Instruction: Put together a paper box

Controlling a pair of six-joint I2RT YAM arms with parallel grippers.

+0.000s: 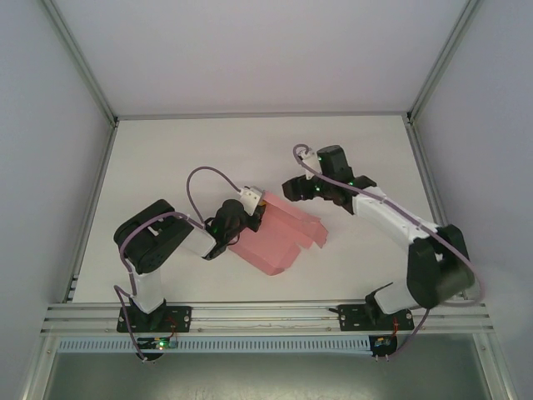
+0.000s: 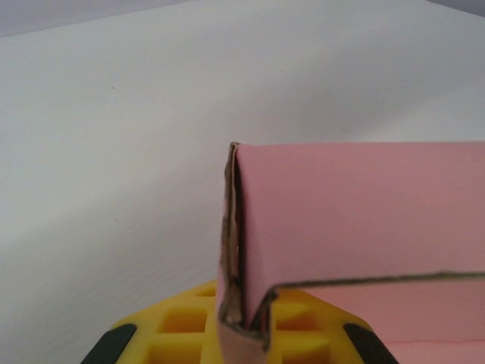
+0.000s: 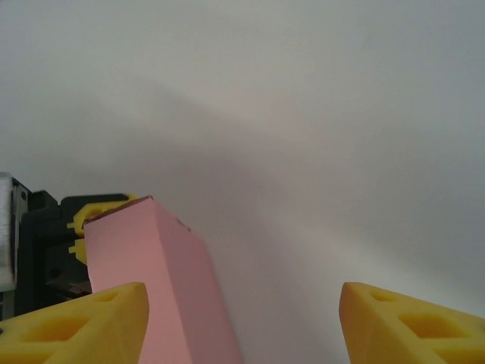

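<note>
"Top external view, item one: pink thin-card paper box (image 1: 275,242), half-folded, flaps loose, on the white bench (image 1: 166,158), between the arms."
"Left gripper (image 2: 242,337)?"
"Fingers closed on a folded corner of the card."
"Right gripper (image 3: 242,296)?"
"Fingers spread wide, empty; a raised panel stands beyond them."
"Step?"
"Wall-folding, seemingly early. Next calls for pressing that panel along its crease."

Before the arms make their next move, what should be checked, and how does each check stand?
1. Left end effector shut on box edge: ok.
2. Right end effector open: ok.
3. Box wall between its fingers: not yet.
4. Box fully formed: not ok, flaps unfolded.
5. Left grip firm enough: cannot tell.
</note>
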